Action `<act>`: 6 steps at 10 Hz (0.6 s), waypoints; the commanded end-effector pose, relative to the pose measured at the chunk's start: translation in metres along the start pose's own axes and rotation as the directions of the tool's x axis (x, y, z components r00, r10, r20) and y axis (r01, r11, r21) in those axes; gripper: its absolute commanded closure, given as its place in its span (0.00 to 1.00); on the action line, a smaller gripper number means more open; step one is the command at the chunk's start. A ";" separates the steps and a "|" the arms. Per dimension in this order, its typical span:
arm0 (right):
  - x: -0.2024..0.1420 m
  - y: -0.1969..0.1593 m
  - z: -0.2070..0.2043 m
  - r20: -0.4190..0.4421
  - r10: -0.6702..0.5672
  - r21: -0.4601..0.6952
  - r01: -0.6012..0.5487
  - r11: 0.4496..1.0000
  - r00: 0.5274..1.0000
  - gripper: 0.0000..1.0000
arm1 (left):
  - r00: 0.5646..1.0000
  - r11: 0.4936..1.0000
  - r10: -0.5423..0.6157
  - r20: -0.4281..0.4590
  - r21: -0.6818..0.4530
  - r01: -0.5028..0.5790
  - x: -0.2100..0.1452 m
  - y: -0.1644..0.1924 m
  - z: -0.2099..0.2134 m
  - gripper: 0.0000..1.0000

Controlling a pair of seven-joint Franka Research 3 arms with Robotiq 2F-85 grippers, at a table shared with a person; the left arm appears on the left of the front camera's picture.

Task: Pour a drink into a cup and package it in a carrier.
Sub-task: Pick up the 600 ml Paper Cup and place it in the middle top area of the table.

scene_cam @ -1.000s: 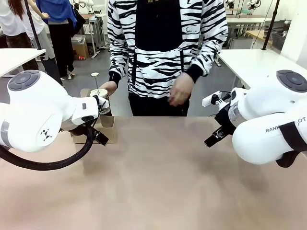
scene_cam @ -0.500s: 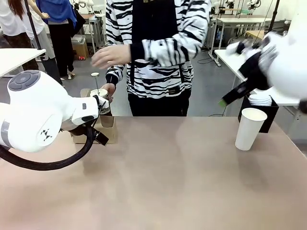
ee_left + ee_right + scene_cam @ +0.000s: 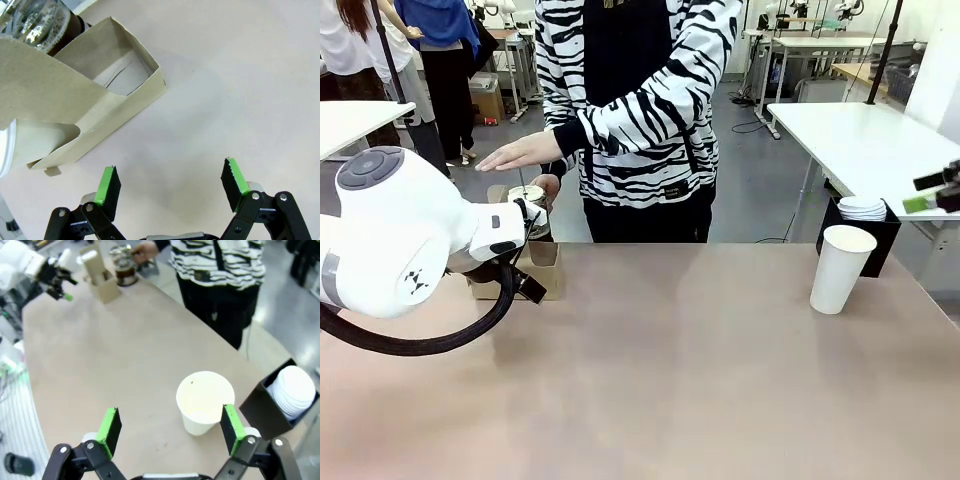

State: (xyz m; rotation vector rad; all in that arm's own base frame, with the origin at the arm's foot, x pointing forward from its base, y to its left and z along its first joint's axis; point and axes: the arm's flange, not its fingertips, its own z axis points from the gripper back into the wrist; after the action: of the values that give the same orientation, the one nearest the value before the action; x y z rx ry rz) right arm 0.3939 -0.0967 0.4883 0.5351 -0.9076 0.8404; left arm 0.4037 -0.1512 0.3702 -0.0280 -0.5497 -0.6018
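The white paper cup stands open and lidless at the table's right; from above, the cup looks empty. My right gripper hovers open high above it, and the right gripper sits at the picture's right edge. The brown carrier stands at the far left. Behind it the glass jug with dark drink is held by the person's hand. My left gripper hangs open just beside the carrier, holding nothing.
A black box of white lids stands just behind the cup, off the table's right corner. The person's other hand hovers flat above the jug. The brown tabletop is bare between carrier and cup.
My right arm has swung up and away to the right, uncovering the cup. The person's free hand has moved across to above the jug. My left arm has stayed still.
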 end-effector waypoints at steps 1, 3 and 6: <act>-0.021 -0.036 -0.028 0.092 0.010 0.129 -0.022 0.991 0.996 0.00 | 1.000 1.000 0.000 0.001 0.000 0.000 0.000 0.000 0.000 0.00; -0.024 -0.012 -0.005 0.059 0.013 0.051 -0.016 0.999 0.998 0.00 | 1.000 1.000 0.000 0.001 0.000 0.000 0.000 0.000 0.000 0.00; -0.024 -0.012 -0.005 0.059 0.013 0.051 -0.016 0.999 0.998 0.00 | 1.000 1.000 0.000 0.001 0.000 0.000 0.000 0.000 0.000 0.00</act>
State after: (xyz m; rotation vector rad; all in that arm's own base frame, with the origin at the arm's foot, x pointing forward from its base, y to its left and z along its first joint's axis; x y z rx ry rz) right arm 0.4001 -0.1060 0.4603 0.6149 -0.9190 0.8438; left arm 0.4039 -0.1511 0.3700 -0.0277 -0.5494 -0.6015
